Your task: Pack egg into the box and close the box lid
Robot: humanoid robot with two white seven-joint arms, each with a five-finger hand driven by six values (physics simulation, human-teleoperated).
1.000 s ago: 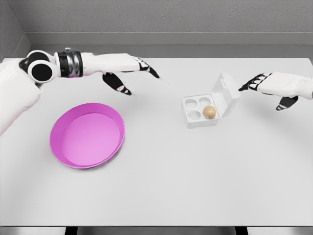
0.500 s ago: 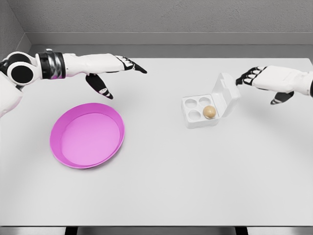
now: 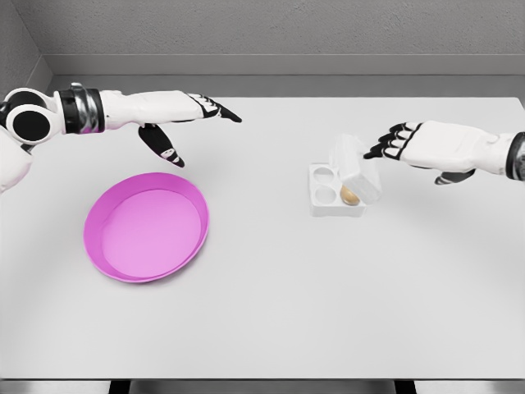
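Note:
A white egg box (image 3: 328, 195) sits right of the table's middle, with a brown egg (image 3: 349, 195) in its front right cup. Its lid (image 3: 354, 171) is tilted forward over the cups, partly hiding the egg. My right hand (image 3: 392, 144) hovers just right of the lid's top edge, fingertips (image 3: 374, 151) curled down toward it and holding nothing; contact is unclear. My left hand (image 3: 197, 115) stretches out flat at the far left, above the pink bowl, fingers spread and empty.
A pink bowl (image 3: 146, 226) lies empty on the left half of the white table (image 3: 271, 312). A grey wall runs along the table's far edge.
The right hand moved left toward the box and the lid swung from upright to leaning over the cups. The left arm drew back to the left.

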